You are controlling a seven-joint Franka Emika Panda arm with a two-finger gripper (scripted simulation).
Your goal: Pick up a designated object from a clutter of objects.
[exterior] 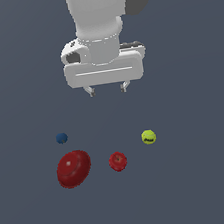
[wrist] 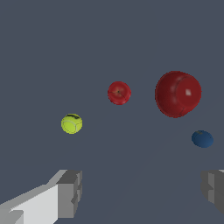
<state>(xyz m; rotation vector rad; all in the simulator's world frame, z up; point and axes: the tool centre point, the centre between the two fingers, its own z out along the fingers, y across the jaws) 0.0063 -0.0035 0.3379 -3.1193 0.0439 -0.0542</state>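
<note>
The yellow-green ball (exterior: 148, 137) with a dark curved seam lies on the grey floor toward the exterior view's right; it also shows in the wrist view (wrist: 71, 124). My gripper (exterior: 108, 89) hangs open and empty well above the clutter, up and to the left of the ball. Its fingertips (wrist: 70, 192) show wide apart in the wrist view. The small red apple (exterior: 118, 161) lies left of the ball. The large dark-red ovoid (exterior: 73, 168) and the tiny blue ball (exterior: 61, 138) lie further left.
In the wrist view the apple (wrist: 119, 92), the dark-red ovoid (wrist: 178, 94) and the blue ball (wrist: 202, 139) lie apart from one another. The floor (exterior: 204, 182) is plain dark grey. No walls or edges show.
</note>
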